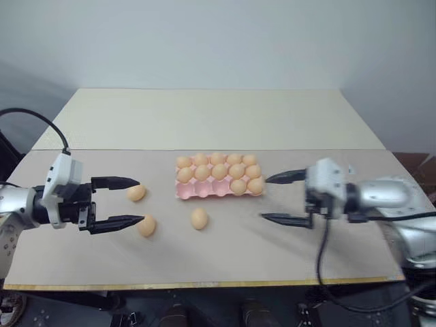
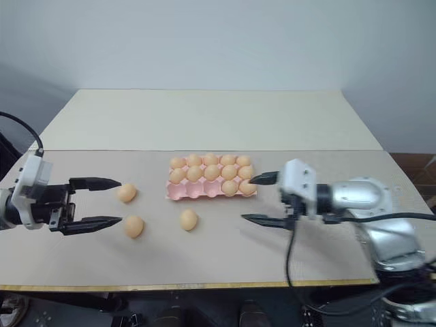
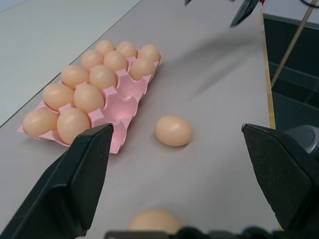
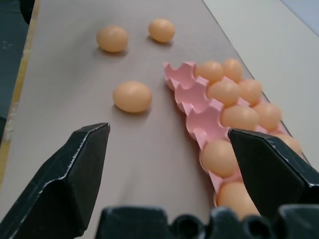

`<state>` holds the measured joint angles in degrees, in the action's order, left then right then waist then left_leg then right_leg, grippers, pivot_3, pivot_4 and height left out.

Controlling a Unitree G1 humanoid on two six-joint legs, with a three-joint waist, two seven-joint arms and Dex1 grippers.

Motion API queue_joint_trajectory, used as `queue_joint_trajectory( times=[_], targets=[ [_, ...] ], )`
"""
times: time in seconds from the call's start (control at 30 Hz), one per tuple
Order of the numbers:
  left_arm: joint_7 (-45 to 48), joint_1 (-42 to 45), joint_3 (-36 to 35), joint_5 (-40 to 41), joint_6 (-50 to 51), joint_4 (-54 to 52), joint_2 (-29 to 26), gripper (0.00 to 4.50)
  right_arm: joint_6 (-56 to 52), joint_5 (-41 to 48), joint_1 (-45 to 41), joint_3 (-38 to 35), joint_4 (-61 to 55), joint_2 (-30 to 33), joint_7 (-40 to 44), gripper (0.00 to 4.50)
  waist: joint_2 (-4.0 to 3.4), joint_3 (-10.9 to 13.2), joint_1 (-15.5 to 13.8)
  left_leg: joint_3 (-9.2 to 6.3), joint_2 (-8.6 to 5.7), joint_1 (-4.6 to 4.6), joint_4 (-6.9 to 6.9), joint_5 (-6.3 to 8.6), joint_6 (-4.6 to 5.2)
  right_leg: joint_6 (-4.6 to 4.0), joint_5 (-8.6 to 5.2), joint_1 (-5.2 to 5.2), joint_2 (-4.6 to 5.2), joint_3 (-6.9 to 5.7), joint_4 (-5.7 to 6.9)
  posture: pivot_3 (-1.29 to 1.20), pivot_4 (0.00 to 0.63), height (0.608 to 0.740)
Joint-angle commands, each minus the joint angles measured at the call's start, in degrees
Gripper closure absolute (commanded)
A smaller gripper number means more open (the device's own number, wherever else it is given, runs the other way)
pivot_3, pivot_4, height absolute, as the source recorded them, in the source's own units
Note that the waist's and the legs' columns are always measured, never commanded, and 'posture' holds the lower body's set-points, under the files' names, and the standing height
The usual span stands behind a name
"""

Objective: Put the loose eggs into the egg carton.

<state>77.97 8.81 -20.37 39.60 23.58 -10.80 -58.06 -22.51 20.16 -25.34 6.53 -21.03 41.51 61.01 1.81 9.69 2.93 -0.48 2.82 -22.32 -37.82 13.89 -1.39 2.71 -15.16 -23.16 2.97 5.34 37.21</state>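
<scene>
Eggs (image 1: 199,218) (unmarked) beside carton (image 1: 204,191)

one pink egg carton (image 1: 187,192) sits on the counter (image 1: 272,252), three rows of five cups. twelve eggs fill it: five in the far row, five in the middle, two in the near row. three cups stand empty. three loose eggs (image 1: 199,218) lie on the counter beside it.

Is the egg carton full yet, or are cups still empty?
Not full. The pale pink egg carton has three empty cups in its near row, and three loose orange-tan eggs still lie on the table.
</scene>
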Motion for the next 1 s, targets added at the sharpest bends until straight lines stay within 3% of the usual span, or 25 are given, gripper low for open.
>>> queue_joint_trajectory(
  times=[0.03,0.27,0.57,0.67,0.77,1.0],
  targets=[
    [0.7,1.4,0.6,0.3,-1.1,-1.3,0.1,0.00,4.0,-7.8,-4.5,9.2,3.6,-6.6,-4.0,0.05,0.00,0.0,-0.1,0.00,0.00,-0.03,0.00,0.00,0.00,0.00,0.00,-0.02,0.00,0.00,0.00,0.00,0.150,0.740],
    [1.1,0.6,0.0,0.7,-0.4,-2.3,-0.2,0.00,10.8,-18.1,-8.3,20.7,15.5,-16.5,-6.4,0.05,0.00,0.0,-0.6,-0.01,-0.01,-0.19,0.00,0.00,0.00,-0.01,0.01,-0.12,0.05,-0.08,-0.04,0.00,0.150,0.740],
    [0.3,-1.3,-1.2,0.9,0.1,-4.2,-0.2,0.00,12.6,-23.4,-8.9,22.9,23.3,-23.6,-9.8,0.05,0.00,0.0,-0.4,-0.03,0.00,-0.09,-0.01,0.00,0.00,-0.05,0.02,-0.09,0.02,-0.08,0.07,0.00,0.150,0.740],
    [0.0,-1.3,-1.1,0.8,0.1,-4.6,-0.2,0.00,13.3,-23.3,-8.6,22.4,23.2,-24.3,-9.9,0.59,0.00,0.0,-0.4,-0.03,0.00,-0.10,-0.01,0.00,-0.01,-0.05,0.02,-0.08,0.03,-0.08,0.06,0.00,0.150,0.740],
    [-0.1,-0.8,-0.9,0.7,0.0,-4.3,-0.4,0.00,11.4,-21.6,-8.4,20.1,20.8,-25.7,-11.5,1.58,0.00,0.0,-0.4,-0.04,0.01,-0.08,-0.01,0.00,0.00,-0.05,0.02,-0.08,0.02,-0.08,0.09,0.00,0.150,0.740],
    [-1.5,1.2,-0.8,1.4,0.1,-3.3,0.8,0.00,5.5,-18.5,-9.0,13.0,13.9,-26.4,-15.2,1.58,0.00,0.0,-0.5,-0.06,0.00,-0.09,-0.01,0.00,0.00,-0.05,0.02,-0.09,0.02,-0.09,0.10,0.00,0.150,0.740]
  ],
)
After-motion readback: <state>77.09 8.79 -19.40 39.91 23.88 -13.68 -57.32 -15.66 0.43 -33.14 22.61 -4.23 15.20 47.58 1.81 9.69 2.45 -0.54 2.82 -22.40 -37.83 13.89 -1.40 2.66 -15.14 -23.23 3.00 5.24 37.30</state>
